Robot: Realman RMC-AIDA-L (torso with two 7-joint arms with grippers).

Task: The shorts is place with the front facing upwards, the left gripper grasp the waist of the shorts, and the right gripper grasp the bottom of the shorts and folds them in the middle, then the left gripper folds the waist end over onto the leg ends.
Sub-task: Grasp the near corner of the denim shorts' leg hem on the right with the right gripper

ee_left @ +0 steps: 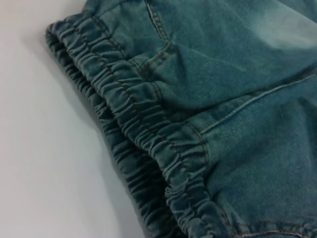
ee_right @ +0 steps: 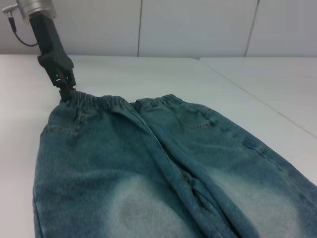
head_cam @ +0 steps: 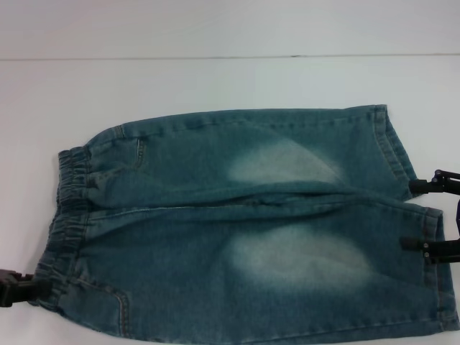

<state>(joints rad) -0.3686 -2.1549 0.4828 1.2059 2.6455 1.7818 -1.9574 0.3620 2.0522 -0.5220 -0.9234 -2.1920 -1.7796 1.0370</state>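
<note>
Shorts (head_cam: pixel 244 230) flat, unfolded: 0 of 2 folds done. My left gripper (head_cam: pixel 21 287) lower left, closing on waist (head_cam: pixel 68 208). My right gripper (head_cam: pixel 431 215) spread at leg ends (head_cam: pixel 410 180), right edge.

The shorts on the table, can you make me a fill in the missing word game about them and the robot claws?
1. The shorts lie flat on a table whose colour is ____.
2. The left gripper touches the stretchy, ruffled end of the shorts, called the ____.
3. Each leg has a faded patch that looks ____ than the blue around it.
4. The right gripper is at the end with the two leg ____.

Missing words: white; waist; paler; hems
</note>
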